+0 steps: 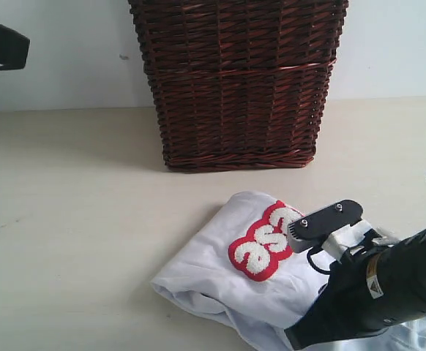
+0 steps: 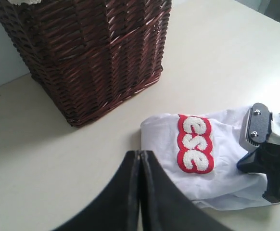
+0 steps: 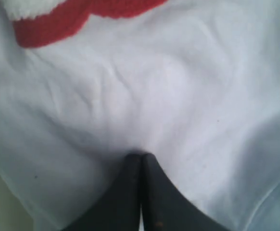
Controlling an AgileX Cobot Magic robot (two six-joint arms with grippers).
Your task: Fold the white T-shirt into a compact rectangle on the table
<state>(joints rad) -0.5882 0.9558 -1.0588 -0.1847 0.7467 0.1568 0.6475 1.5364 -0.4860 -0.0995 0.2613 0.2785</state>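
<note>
- right gripper [image 3: 141,156]: jaws pressed together, tips against the white cotton t-shirt with red-outlined puffy letters [image 1: 206,267]; cannot tell whether fabric is pinched.
- shirt: bunched, partly folded, lying on the near right part of the broad pale beige tabletop [image 1: 66,219].
- left gripper [image 2: 139,155]: jaws closed, empty, above bare tabletop near the shirt.
- dark brown wicker basket [image 1: 238,80]: upright behind the shirt, apart from it.

Your right gripper [image 3: 141,156] has its two black fingers pressed flat together, tips pointing down. Its arm [image 1: 378,292] comes in low over the near right corner of the table [image 1: 74,219]. Your left gripper [image 2: 139,154] is closed too and empty, held well above the tabletop.
</note>
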